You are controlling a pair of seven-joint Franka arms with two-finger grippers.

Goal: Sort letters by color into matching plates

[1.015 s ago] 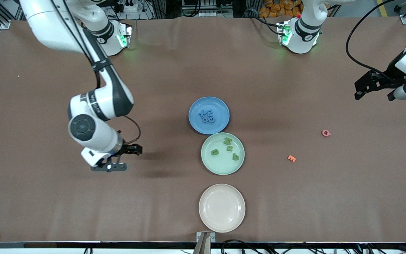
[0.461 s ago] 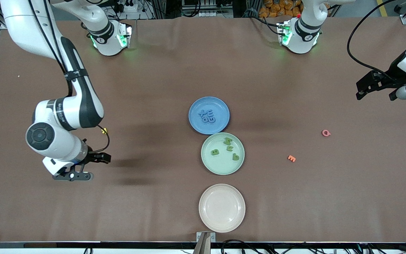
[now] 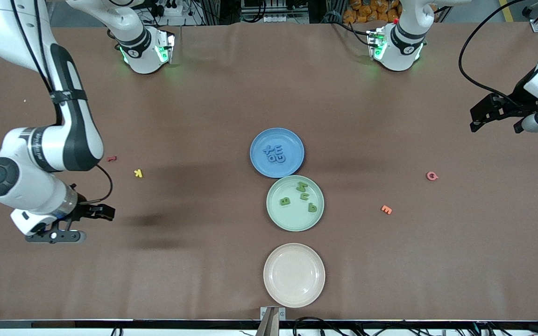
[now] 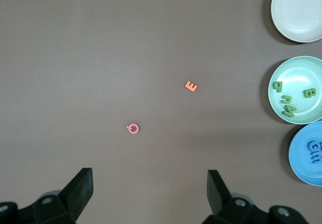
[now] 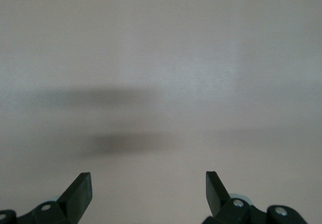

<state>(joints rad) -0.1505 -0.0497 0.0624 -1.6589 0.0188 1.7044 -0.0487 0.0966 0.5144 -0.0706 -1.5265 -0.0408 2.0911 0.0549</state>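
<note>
Over bare table at opposite ends, your right gripper [image 3: 92,223] and left gripper [image 3: 494,116] hung, jaws apart; four blue letters [image 3: 274,153], four green letters [image 3: 299,197] filled two plates [image 3: 292,221].

Blue plate [image 3: 277,152]: upright at mid-counter, four blue letters [image 3: 274,153] clustered flat inside. Pale green plate [image 3: 295,203]: touching it, nearer the front camera, four green letters [image 3: 300,196] spread flat inside. Loose on the counter: pink letter [image 3: 431,176] and orange letter [image 3: 386,210] toward the left arm's end; red letter [image 3: 112,158] and yellow letter [image 3: 138,173] toward the right arm's end.
</note>
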